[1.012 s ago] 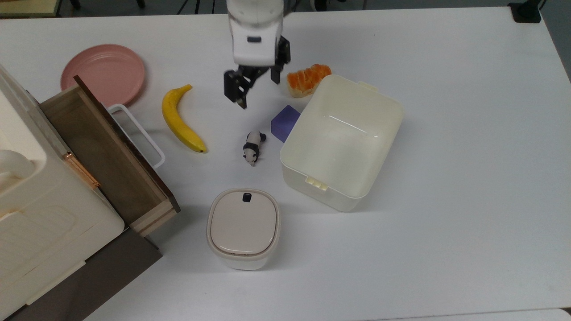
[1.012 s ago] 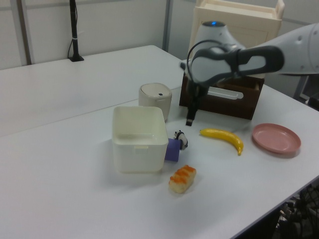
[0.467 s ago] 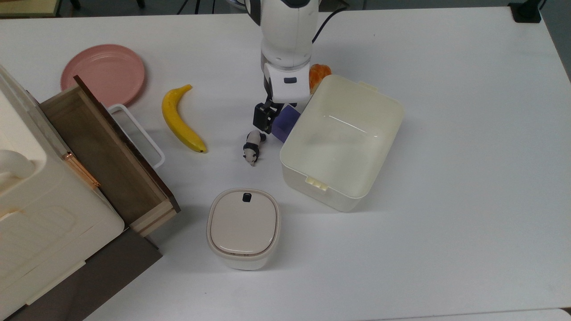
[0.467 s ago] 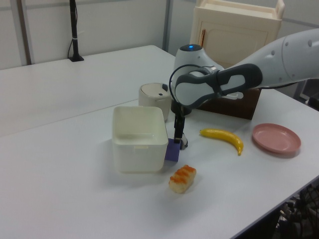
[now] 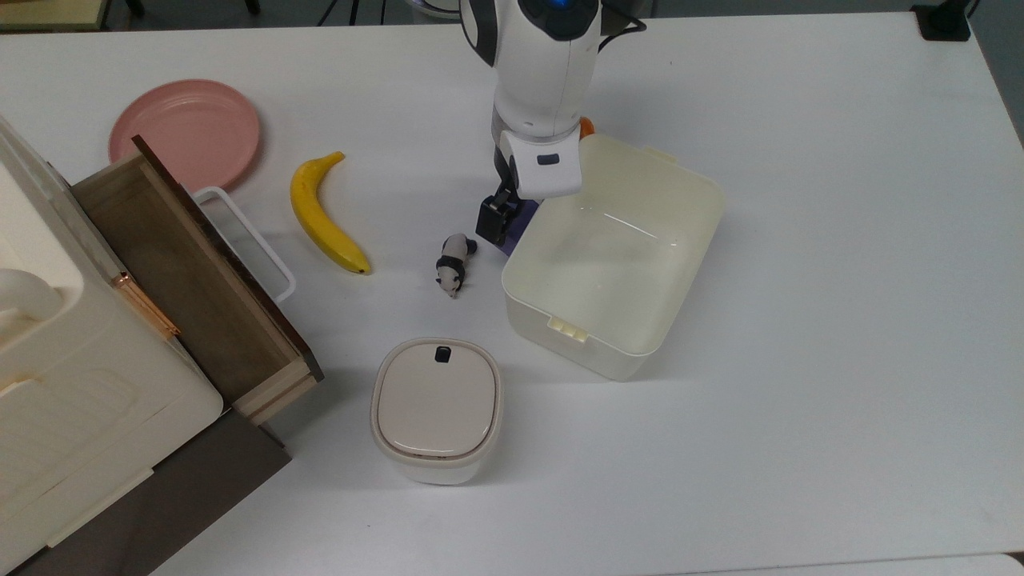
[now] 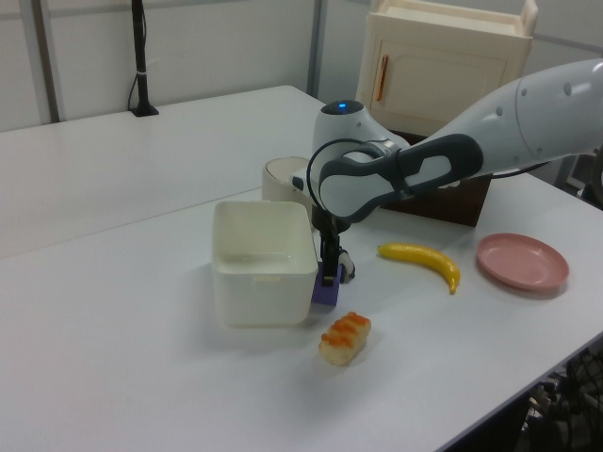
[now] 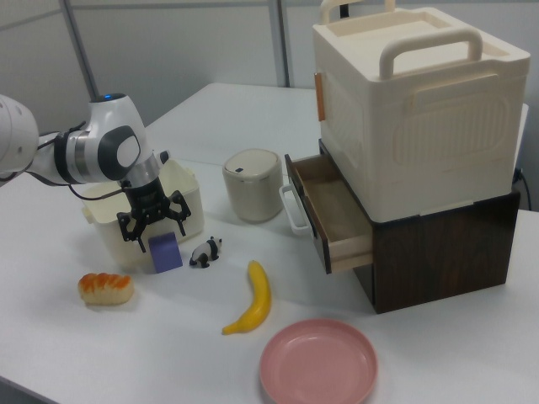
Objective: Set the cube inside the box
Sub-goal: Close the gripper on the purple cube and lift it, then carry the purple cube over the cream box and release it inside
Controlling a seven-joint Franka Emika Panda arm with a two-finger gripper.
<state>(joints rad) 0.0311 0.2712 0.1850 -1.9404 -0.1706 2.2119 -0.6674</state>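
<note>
While the claw [image 7: 152, 225] hangs spread wide just above the cube [image 7: 164, 252], nothing is gripped yet. That matte purple block sits on the counter [image 5: 800, 400] touching the wall of the box [image 5: 632, 352], a glossy cream tub with rounded corners. One finger may strike that rim on descent, shoving the tub or missing the flat faces.
</note>
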